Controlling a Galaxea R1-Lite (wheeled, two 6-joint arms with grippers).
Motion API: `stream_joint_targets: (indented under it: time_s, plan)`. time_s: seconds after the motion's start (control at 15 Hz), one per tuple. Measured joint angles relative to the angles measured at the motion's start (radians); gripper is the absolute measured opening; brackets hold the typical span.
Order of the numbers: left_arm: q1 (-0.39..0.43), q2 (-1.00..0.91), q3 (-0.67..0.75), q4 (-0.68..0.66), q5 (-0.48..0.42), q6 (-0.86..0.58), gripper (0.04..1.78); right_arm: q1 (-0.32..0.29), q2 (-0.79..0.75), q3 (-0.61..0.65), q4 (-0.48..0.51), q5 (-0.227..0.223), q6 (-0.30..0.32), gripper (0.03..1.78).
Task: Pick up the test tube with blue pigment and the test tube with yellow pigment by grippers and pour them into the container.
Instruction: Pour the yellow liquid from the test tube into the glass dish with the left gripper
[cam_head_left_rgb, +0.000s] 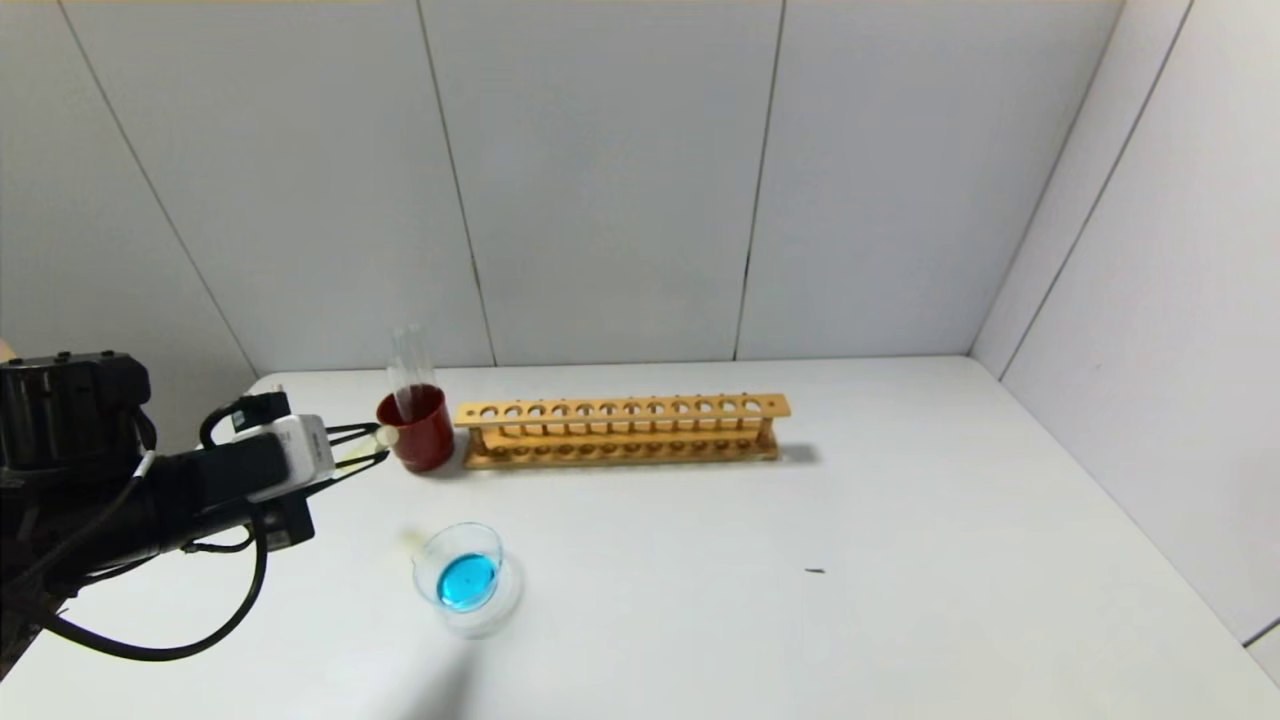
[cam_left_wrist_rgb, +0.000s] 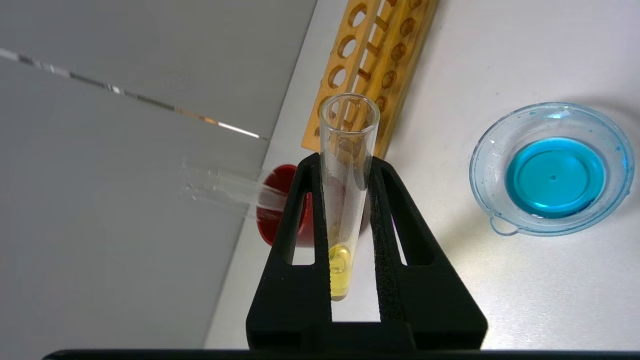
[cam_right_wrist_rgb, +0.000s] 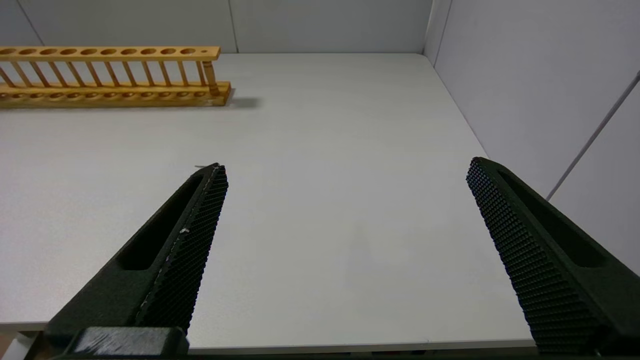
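The left gripper (cam_left_wrist_rgb: 350, 170) hovered just left of the red cup (cam_head_left_rgb: 417, 428), clenched on the test tube with yellow pigment (cam_left_wrist_rgb: 345, 200), whose yellow liquid sat at its rounded end between the fingers. The container (cam_head_left_rgb: 466, 578) rested on the tabletop (cam_head_left_rgb: 800, 600) nearer than the cup, holding blue liquid. The right gripper (cam_right_wrist_rgb: 345, 175) hung spread wide over the tabletop's right side, right of the wooden rack (cam_head_left_rgb: 622, 430).

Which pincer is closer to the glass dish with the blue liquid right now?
Left. The left pincer, shut on the yellow tube, hovers just beside the glass dish. The right pincer is open over bare table, out of the head view.
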Motion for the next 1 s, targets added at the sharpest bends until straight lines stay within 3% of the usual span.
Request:
stream_joint_targets:
  time_s: [0.4, 1.0]
  plan:
    - [-0.070, -0.008, 0.020, -0.021, 0.004, 0.148, 0.30, 0.000, 0.000, 0.000, 0.000, 0.000, 0.000, 1.75]
    - [-0.062, 0.042, 0.195, -0.315, -0.014, 0.151, 0.30, 0.000, 0.000, 0.000, 0.000, 0.000, 0.000, 1.75]
